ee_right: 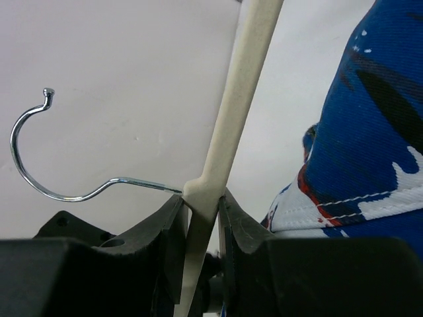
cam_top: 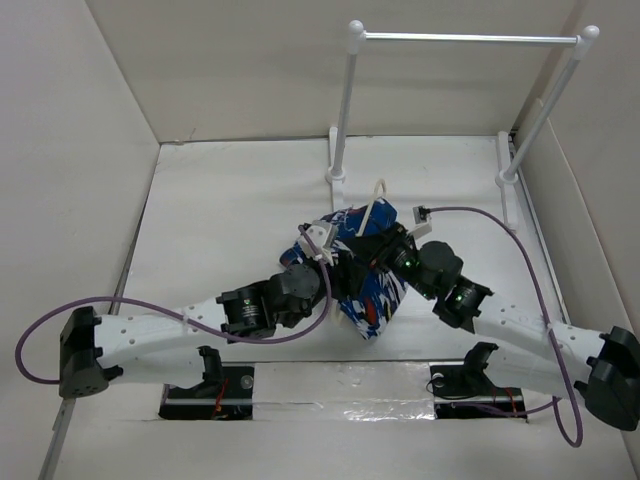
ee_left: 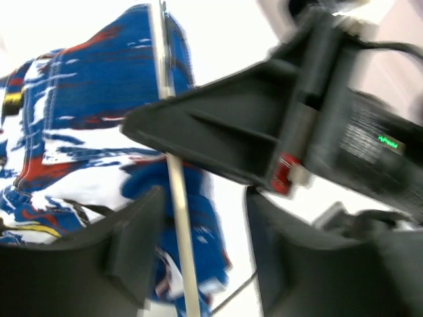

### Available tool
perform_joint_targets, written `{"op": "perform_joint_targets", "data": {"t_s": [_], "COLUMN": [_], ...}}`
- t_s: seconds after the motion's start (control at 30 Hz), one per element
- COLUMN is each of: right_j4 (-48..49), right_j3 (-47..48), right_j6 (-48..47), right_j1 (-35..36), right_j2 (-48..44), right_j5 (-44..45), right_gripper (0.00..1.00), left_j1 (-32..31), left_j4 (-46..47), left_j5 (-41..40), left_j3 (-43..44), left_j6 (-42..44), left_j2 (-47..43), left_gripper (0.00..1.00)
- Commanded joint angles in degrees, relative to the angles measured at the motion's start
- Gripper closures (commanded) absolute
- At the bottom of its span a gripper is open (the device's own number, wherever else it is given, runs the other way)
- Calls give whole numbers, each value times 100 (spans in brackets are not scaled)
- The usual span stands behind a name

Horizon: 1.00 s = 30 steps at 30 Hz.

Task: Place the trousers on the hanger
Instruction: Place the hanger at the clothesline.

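Trousers hang over the hanger above the table, the right gripper pinching its neck and the left gripper open around its bar, holding nothing, so any tilt could let the fabric slide off.

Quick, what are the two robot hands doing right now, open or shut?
Left gripper: open, fingers apart, gripping nothing.
Right gripper: closed on the hanger, just by its hook.
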Motion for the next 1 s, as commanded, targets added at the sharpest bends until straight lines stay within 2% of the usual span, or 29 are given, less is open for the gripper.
{"op": "perform_joint_targets", "data": {"t_s": [0.0, 0.03, 0.13, 0.37, 0.57, 0.73, 0.87, 0.97], "right_j4": [377, 246, -27, -440, -503, -433, -213, -292], "right_j3": [756, 950, 1232, 2084, 3313, 4149, 4826, 5503], "right_j6": [-101, -127, -189, -241, -101, 39, 233, 294], "right_j1": [-414, -703, -1109, -2541, -3893, -4502, -4757, -4907], "right_j2": [-370, -449, -529, -389, 523, 1368, 2115, 2713], "right_j5": [-550, -769, -1156, -2475, -3820, -4505, -4805, -4955], "right_gripper": [100, 100, 100, 100, 100, 100, 100, 100], "left_j1": [-27, -27, -27, -27, -27, -27, 104, 421], "left_j4": [810, 783, 565, 581, 642, 904, 1407, 1582], "left_j5": [288, 271, 183, -221, -889, -1417, -1426, -1005], "left_j3": [533, 498, 533, 129, -310, -644, -1031, -1189], "left_j6": [136, 198, 286, 409, 645, 822, 1095, 1138], "left_j2": [-665, -885, -1194, -2196, -2303, -2074, -1986, -1881], "left_gripper": [47, 40, 37, 39, 41, 42, 42, 41]}}
